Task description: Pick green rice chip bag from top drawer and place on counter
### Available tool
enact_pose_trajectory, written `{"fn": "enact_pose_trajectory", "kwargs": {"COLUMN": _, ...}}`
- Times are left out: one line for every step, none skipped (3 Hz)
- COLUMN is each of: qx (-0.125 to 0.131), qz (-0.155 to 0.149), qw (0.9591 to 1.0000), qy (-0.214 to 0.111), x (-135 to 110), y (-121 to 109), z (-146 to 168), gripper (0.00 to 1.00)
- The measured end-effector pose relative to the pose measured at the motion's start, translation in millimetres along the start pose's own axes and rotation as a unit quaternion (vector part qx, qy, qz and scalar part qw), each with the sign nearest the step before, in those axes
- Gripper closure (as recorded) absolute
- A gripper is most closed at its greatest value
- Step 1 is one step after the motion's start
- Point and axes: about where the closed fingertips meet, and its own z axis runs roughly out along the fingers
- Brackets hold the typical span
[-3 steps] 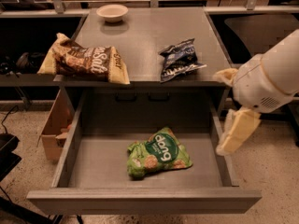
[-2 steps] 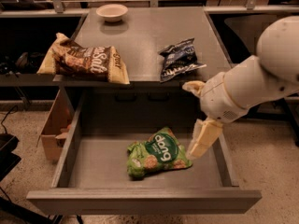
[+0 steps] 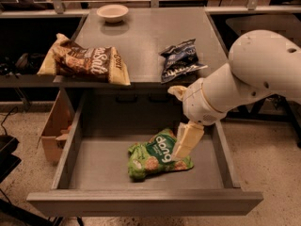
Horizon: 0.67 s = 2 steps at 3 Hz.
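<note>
Vs. 1 s ago, the gripper (image 3: 187, 142) has been brought left from the right wall of the top drawer (image 3: 141, 204). It is now seen over the right edge of the green rice chip bag (image 3: 153, 158). It is open. The bag hasn't been shifted: it is seen crinkled, bright green w/ white lettering, flat on the drawer floor, centre-right.

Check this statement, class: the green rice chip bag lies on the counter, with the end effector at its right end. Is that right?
Not quite. The camera view shows the green rice chip bag lying on the floor of the open top drawer, not on the counter. The end effector is indeed at its right end.
</note>
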Motion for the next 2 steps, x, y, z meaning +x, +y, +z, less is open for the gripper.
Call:
{"fn": "enact_pose_trajectory", "kwargs": {"qx": -0.028, "qz": -0.007, "qw": 0.9995, "qy": 0.017, "x": -3, "y": 7, "z": 33, "gripper": 0.0}}
{"fn": "enact_pose_trajectory", "kwargs": {"qx": -0.071, "qz": -0.025, "qw": 0.9964, "qy": 0.039, "x": -2, "y": 14, "z": 97, "gripper": 0.0}}
